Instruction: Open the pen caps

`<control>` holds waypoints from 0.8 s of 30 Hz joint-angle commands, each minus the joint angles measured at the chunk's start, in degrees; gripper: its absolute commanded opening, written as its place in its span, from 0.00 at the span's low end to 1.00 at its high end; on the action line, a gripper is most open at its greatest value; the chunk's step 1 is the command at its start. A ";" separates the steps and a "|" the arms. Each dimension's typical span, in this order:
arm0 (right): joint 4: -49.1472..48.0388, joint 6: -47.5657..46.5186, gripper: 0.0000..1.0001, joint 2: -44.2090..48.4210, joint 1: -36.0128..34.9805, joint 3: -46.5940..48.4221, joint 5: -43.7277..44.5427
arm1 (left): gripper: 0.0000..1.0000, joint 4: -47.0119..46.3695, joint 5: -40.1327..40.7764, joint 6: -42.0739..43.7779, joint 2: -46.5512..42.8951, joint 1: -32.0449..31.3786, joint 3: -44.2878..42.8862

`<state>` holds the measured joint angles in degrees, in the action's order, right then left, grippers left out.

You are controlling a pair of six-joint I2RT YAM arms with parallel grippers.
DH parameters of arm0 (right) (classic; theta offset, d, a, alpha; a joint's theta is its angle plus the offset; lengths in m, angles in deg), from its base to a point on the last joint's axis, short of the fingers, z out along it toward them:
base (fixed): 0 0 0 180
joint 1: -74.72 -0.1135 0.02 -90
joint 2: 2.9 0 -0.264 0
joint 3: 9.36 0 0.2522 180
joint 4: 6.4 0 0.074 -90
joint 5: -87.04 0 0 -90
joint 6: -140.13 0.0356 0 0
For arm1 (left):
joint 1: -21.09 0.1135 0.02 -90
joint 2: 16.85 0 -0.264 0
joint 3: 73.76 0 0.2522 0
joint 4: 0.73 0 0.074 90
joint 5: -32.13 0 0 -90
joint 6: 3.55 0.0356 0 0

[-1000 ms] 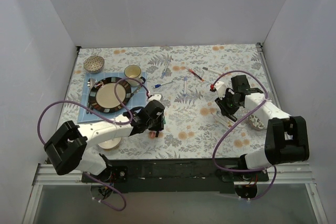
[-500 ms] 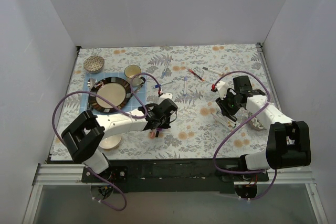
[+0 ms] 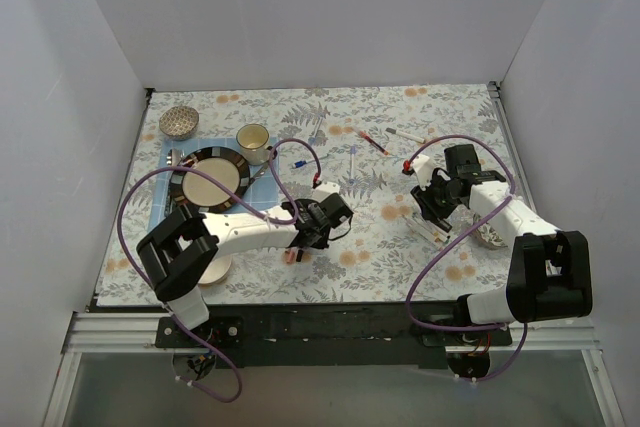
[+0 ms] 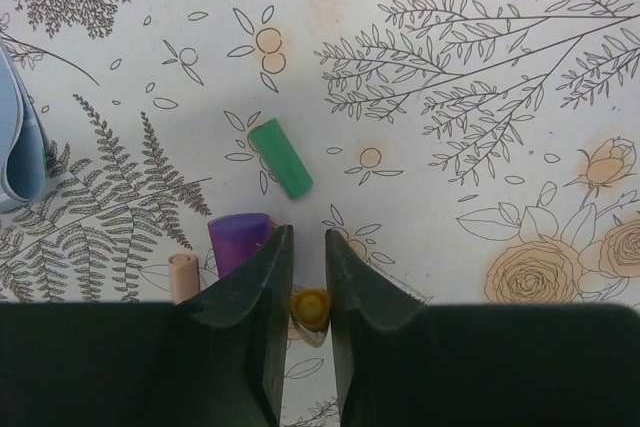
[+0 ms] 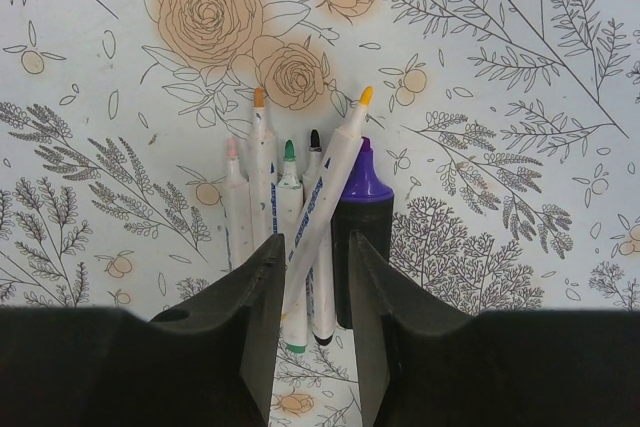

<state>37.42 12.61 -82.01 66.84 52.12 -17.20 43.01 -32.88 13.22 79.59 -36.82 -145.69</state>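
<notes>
Near the front middle of the flowered table (image 3: 400, 107), the left gripper (image 4: 306, 239) is pointing down at a slant, jaws drawn almost together and pinching a yellow cap (image 4: 310, 304) in the slit between them. Loose caps are lying on the cloth by its fingers: a green cap (image 4: 280, 157) just ahead, a purple cap (image 4: 238, 239) against the outer side of one finger, and a pink cap (image 4: 183, 277) beside the purple one. Over on the right, the right gripper (image 5: 315, 247) is part open over a yellow-tipped pen (image 5: 335, 162), uncapped and slanting across the others. Beneath it a row of uncapped pens (image 5: 262, 162) is lying side by side, tips pink, orange, green and black, with a stout purple-tipped marker (image 5: 362, 187) at the row's edge. Containers are sitting mostly on the left: a dark-rimmed plate (image 3: 210, 153) is resting on a blue mat (image 3: 205, 143), showing only its tan centre; a cup (image 3: 241, 137) is standing just beyond it, contents too small to tell; a patterned small bowl (image 3: 165, 122) is sitting toward the far left corner. A metal bowl (image 3: 492, 237) is lying half hidden behind the right arm, contents not readable.
</notes>
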 commanded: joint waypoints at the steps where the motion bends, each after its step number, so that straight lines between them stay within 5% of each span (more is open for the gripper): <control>1: -0.18 -0.54 0.39 1.06 0.23 -0.26 -1.32 | 0.22 1.66 2.87 0.28 -0.47 -0.27 -2.65; 15: -0.27 -1.59 0.39 1.94 0.58 -0.53 -5.35 | 0.36 4.74 6.47 3.52 -7.66 -0.27 -4.32; 16: -0.18 -1.85 0.39 2.03 0.58 -0.44 -7.97 | 0.40 4.74 6.21 4.23 -9.41 -0.19 -4.40; 21: -0.09 -2.30 0.40 2.74 0.50 1.22 -18.62 | 0.92 2.99 4.98 10.12 -23.74 -0.10 -3.53; 24: -0.44 0.85 0.43 0.73 -0.12 5.00 -24.42 | 0.98 -0.34 5.94 14.68 -33.64 0.34 0.06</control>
<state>37.55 11.15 -80.87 67.19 52.06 -31.02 46.57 -29.25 21.26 58.44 -36.82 -147.44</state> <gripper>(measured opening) 0.408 0.970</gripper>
